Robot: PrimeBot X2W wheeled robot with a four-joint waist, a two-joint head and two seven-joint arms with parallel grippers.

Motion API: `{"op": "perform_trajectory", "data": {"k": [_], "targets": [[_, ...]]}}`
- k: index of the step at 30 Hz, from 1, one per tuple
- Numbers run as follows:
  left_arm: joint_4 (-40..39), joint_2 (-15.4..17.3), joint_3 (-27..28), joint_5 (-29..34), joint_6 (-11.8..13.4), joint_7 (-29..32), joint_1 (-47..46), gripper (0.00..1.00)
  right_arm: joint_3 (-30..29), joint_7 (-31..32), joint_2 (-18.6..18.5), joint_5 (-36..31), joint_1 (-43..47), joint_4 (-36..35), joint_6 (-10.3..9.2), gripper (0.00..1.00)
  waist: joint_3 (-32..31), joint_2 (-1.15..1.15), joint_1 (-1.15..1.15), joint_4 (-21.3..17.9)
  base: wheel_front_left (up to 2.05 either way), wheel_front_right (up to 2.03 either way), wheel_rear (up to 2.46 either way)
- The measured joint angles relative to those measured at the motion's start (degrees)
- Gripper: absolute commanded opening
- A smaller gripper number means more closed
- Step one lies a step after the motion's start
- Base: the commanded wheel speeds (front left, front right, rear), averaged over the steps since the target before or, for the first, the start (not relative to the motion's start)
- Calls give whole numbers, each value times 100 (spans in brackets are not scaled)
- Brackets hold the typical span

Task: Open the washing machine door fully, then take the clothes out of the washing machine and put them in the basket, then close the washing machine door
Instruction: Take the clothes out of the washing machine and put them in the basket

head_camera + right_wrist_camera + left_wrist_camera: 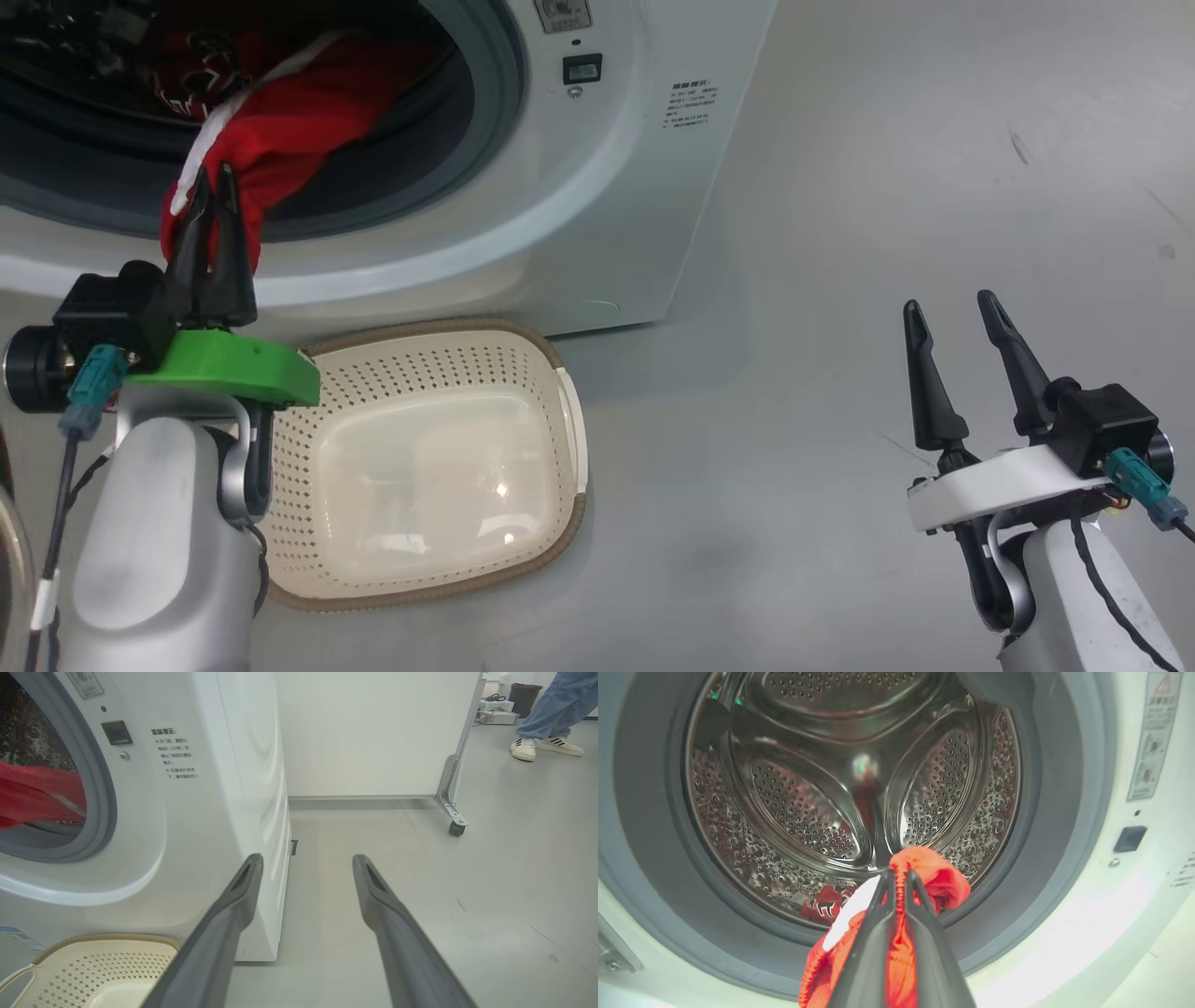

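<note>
Red cloth is what your left gripper point(213, 182) holds: its two fingers are pinched tight together on a gathered edge of the clothes point(308, 112), right at the near lip of the washer point(635, 187) opening. From the pinch, the red garment with its white stripe trails back over the grey seal point(644, 812) into the drum point(803, 812). A loose fold hangs down the front of the machine below the fingers. In the left wrist view you can see a second red piece point(826, 903) with dark-and-white lettering lying low in the drum, farther in.

The basket point(439, 329) sits on the floor point(840, 187) just in front of the washer, below the opening and right of your left forearm.

Your right gripper point(949, 306) hovers well to the right over open floor, its fingers spread wide with nothing between them, pointing past the washer's right corner. Far off on that side, the right wrist view shows a white panel point(373, 732) on a caster point(456, 828) and a person's feet point(523, 749) in white trainers.
</note>
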Motion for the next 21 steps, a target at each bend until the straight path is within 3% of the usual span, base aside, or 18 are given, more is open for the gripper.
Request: {"op": "perform_trajectory", "data": {"k": [12,21], "targets": [[-1014,-58,2,51,200,-1,825,0,55,0,-12,-1,313,49,-2,100,-611,0,0,242,0,0,0],[-1299,-73,-123,46,269,-1,1375,0,123,0,-7,-1,339,-66,1,100,-524,0,0,280,0,0,0]]}}
